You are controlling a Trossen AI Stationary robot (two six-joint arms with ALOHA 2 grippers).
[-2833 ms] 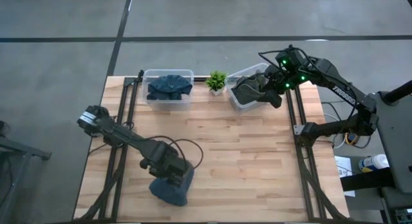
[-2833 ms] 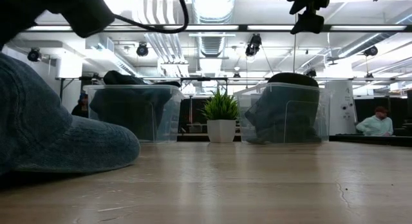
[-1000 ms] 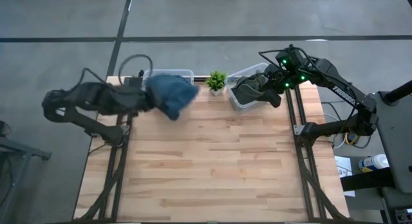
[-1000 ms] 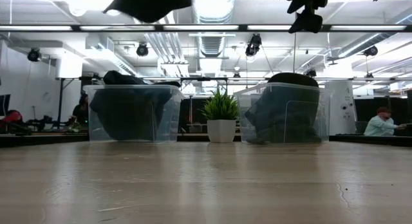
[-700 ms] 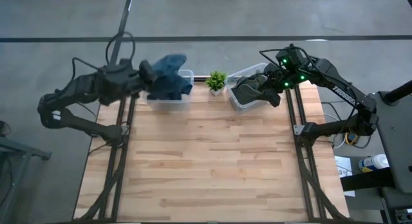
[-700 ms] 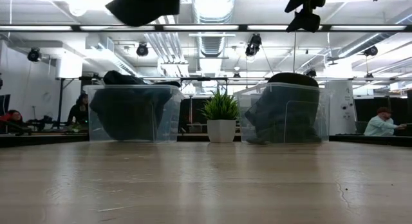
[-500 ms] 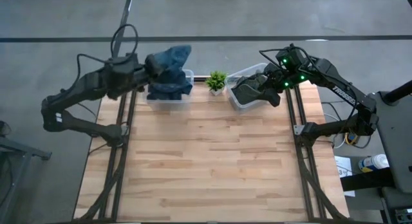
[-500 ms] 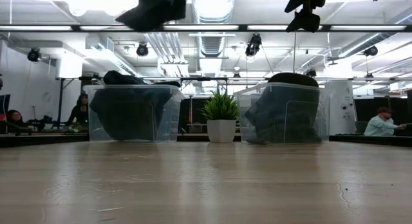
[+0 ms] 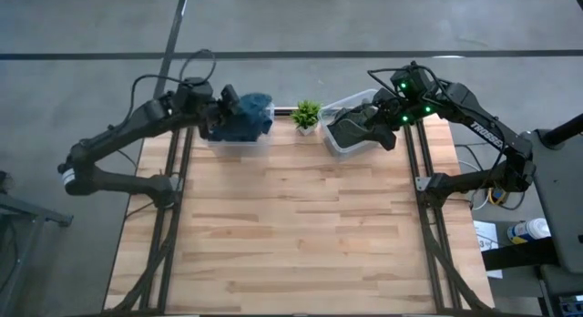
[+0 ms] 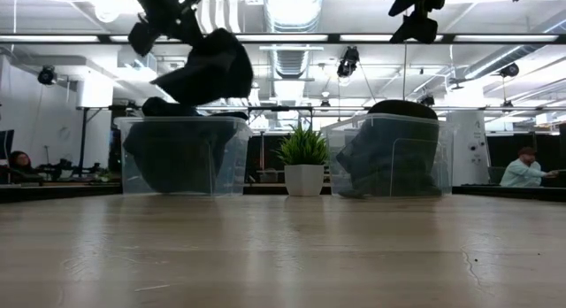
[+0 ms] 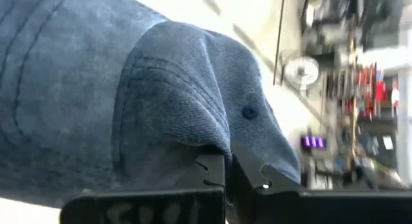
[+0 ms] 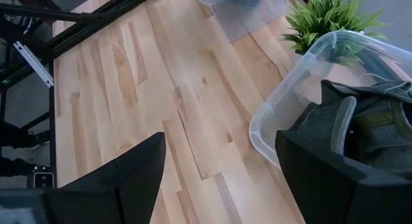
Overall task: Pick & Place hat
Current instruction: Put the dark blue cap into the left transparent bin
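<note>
The left hand (image 9: 228,100) has its fingers pinched tight on a blue denim hat (image 9: 244,116), holding it in the air just above the clear bin (image 9: 239,139) at about 11 o'clock on the table (image 9: 301,226). The right hand (image 9: 387,117) hovers with its fingers spread wide and empty over the second clear bin (image 9: 344,146), which holds dark hats, at about 1 o'clock. A small potted plant (image 9: 306,115) stands between the two bins.

Grey concrete floor (image 9: 301,21) with dark lines; pale wooden surface (image 9: 301,226); bright ceiling lights (image 10: 292,3); people sitting far back (image 10: 523,169)
</note>
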